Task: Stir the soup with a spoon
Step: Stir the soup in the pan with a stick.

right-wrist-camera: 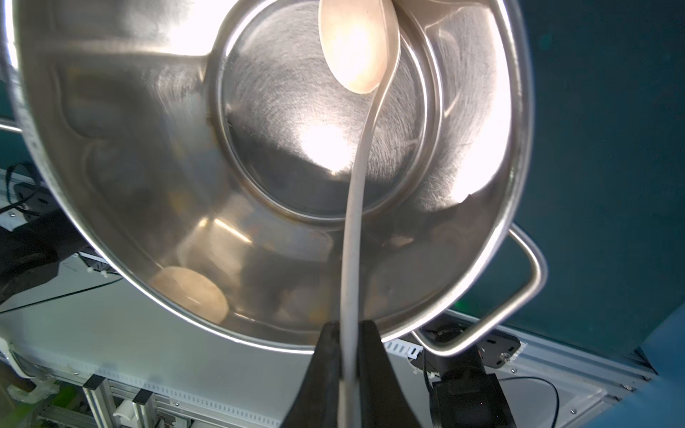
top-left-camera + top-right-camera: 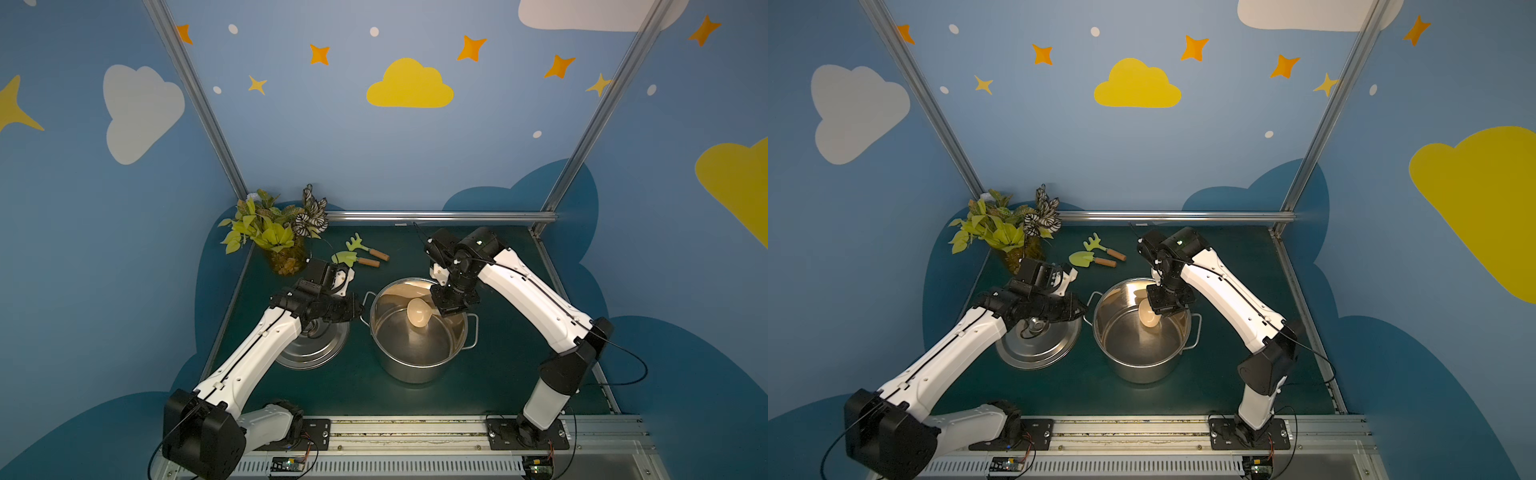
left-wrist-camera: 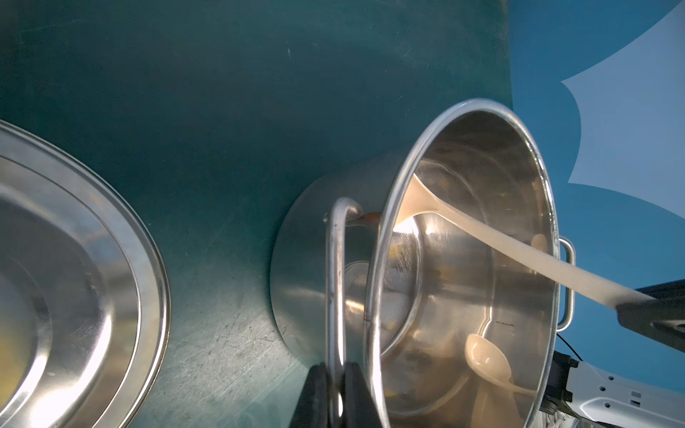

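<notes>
— Stirring step in hand, judging by the pose: right gripper (image 1: 350,329) clamped narrow on the spoon (image 2: 419,314), high on its handle, at bottom centre of the right wrist view.

— And the spoon's bowl end?

— Down inside the pot (image 2: 415,372), at centre of both top views, hanging toward the pot's upper edge in the frame. Touching the floor or not: impossible to tell.

— Anything in there to stir?

— No liquid visible, only bare shiny metal and pale reflections of the spoon.

— On the other side?

— Steadying the pot: left gripper (image 3: 336,374) pinched shut on the pot handle (image 3: 335,278), at bottom centre of the left wrist view. Lid (image 2: 320,349) lying on the table (image 2: 498,374), left of the pot in the top views, partly hidden under the left arm.

— Next move?

— Most likely sweeping the bowl end round in circles low in the pot. Calls for a firm pinch on the slim handle, a path clear of the rim and wall, and a steady hold on the pot handle against any drag.
</notes>
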`<move>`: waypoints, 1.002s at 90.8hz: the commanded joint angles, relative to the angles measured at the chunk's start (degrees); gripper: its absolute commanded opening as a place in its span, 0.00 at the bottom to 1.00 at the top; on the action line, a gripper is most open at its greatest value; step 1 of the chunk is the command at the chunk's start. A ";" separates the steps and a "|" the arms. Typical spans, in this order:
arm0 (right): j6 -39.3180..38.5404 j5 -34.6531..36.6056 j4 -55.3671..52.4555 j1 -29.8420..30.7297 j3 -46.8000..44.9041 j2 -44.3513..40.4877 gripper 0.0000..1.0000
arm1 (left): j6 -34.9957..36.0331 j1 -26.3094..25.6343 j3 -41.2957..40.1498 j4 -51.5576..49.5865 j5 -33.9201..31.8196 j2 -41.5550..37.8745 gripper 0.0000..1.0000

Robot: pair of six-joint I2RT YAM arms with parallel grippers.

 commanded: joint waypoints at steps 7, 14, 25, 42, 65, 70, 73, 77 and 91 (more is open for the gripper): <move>-1.42 -2.77 -11.51 3.11 6.96 3.87 0.00 | 0.14 -0.12 -0.71 0.44 0.10 0.25 0.02; -1.53 -3.58 -11.52 4.74 8.37 4.86 0.00 | 0.15 -0.06 -0.63 0.36 0.03 0.33 0.02; -1.33 -3.88 -11.51 7.21 8.47 4.76 0.00 | 0.12 -0.10 -0.67 0.49 0.19 0.41 0.02; 0.35 -3.76 -11.57 11.31 4.94 1.65 0.00 | -0.07 -0.05 -0.78 1.05 0.36 0.55 0.02; 4.13 -2.42 -11.44 14.07 -5.23 -6.44 0.00 | -0.09 -0.12 -0.88 1.23 0.54 0.65 0.02; 4.99 -1.49 -11.45 14.00 -7.59 -8.63 0.00 | -0.11 -0.11 -0.92 1.21 0.53 0.73 0.02; 5.37 -1.16 -11.50 13.80 -8.92 -9.80 0.00 | -0.07 -0.12 -0.87 1.23 0.53 0.80 0.02; 5.79 -0.81 -11.50 13.38 -10.73 -11.30 0.00 | -0.12 -0.12 -0.89 1.21 0.53 0.74 0.02; 6.32 0.64 -11.55 9.67 -15.59 -15.72 0.00 | -0.06 -0.06 -0.87 1.23 0.40 0.78 0.02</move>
